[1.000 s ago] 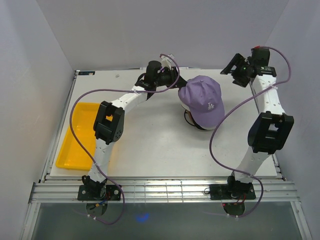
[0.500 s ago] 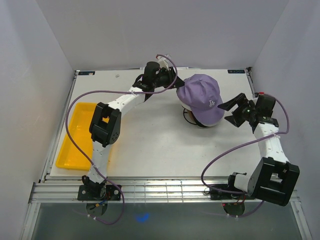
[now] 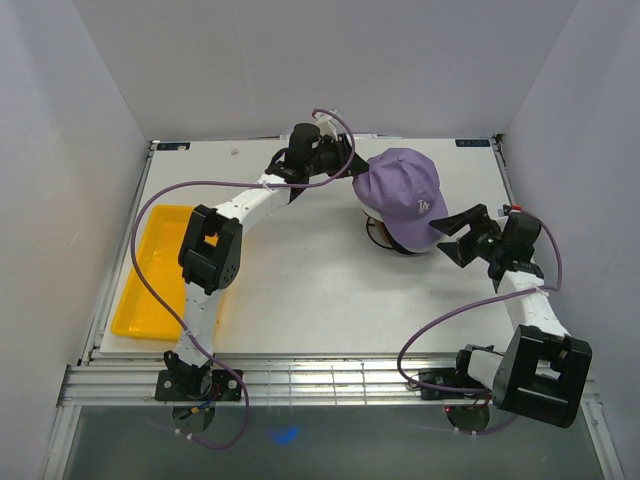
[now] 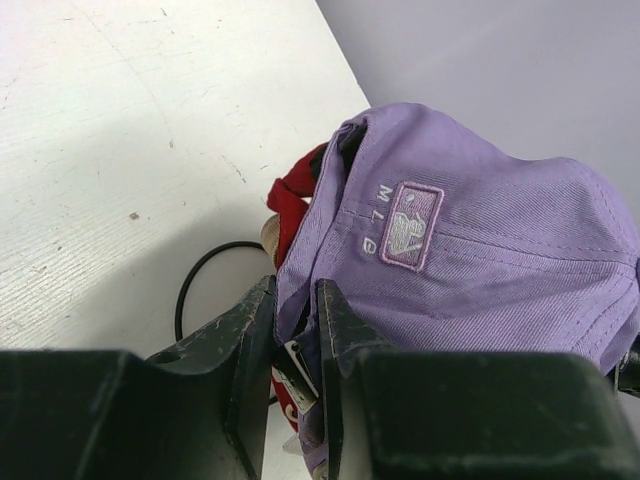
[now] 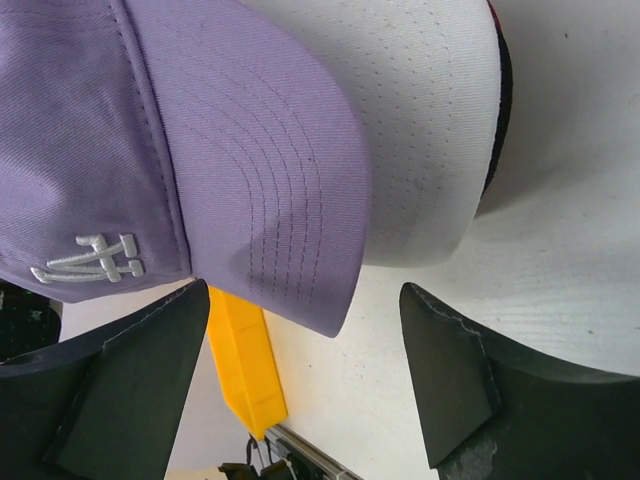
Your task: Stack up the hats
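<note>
The lavender hat (image 3: 403, 192) with a white LA lies on top of the pile of hats at the back middle of the table. My left gripper (image 3: 349, 170) is shut on its rear edge (image 4: 300, 300), pinching the fabric and a label. Under it, the left wrist view shows a red hat (image 4: 293, 196). A white hat's brim (image 5: 420, 130) and a black edge (image 5: 497, 110) show below the lavender brim (image 5: 260, 170). My right gripper (image 3: 450, 232) stands open just in front of that brim (image 5: 305, 310), touching nothing.
A yellow tray (image 3: 150, 270) lies at the table's left edge. A black wire loop (image 4: 195, 285) rests on the table under the pile. The enclosure walls stand close behind and to the right of the hats.
The right arm has swung from the back right corner down and left to the lavender brim, its jaws narrowing a little. The left gripper keeps its hold; the hat has barely shifted.
</note>
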Controlling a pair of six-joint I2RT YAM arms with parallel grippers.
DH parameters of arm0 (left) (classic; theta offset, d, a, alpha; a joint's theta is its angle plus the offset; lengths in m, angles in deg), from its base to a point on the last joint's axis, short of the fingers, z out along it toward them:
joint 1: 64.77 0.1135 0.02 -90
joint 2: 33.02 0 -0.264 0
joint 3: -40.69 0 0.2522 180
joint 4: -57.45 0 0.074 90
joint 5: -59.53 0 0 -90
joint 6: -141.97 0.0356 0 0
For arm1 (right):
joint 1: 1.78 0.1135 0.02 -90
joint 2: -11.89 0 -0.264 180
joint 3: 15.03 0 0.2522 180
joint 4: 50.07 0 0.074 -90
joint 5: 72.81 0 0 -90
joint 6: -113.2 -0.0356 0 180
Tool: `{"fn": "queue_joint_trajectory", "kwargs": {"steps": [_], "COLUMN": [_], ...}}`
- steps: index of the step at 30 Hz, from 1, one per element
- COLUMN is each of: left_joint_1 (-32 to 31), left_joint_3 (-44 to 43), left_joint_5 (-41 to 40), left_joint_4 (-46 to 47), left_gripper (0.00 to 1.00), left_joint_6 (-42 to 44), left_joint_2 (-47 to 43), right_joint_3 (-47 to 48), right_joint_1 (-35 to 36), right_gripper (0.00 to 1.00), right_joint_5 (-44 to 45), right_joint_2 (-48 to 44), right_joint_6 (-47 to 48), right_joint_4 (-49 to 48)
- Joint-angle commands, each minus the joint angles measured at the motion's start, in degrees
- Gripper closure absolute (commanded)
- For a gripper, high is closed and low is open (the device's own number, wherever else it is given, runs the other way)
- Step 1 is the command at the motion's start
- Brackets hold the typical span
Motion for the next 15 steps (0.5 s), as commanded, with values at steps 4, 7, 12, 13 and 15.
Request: {"fn": "queue_joint_trajectory", "kwargs": {"steps": [4, 7, 12, 13, 15], "left_joint_1": [0.7, 0.7, 0.7, 0.7, 0.7], "left_joint_3": [0.0, 0.0, -0.2, -0.2, -0.1], "left_joint_5": [-2.9, -3.0, -3.2, -3.2, -3.1], "left_joint_4": [-5.1, -5.5, -5.9, -6.1, -6.3], "left_gripper": [0.72, 0.72, 0.72, 0.72, 0.72], "left_joint_6": [2.3, 2.7, 3.1, 3.2, 3.4], "left_joint_2": [-3.6, -3.8, -3.9, -3.9, -3.9], "right_joint_3": [-1.7, -2.3, -3.6, -3.8, -4.2], "right_joint_1": [0.0, 0.1, 0.1, 0.0, 0.0], "right_gripper": [0.20, 0.24, 0.36, 0.38, 0.45], "right_joint_5": [-1.3, -1.5, -0.8, -0.7, -0.3], "right_joint_2": [0.0, 0.7, 0.5, 0.6, 0.9], "right_joint_6": [-5.3, -6.6, -8.5, -8.6, -8.9], "right_joint_4": [-11.4, -13.9, -16.1, -16.2, -16.6]}}
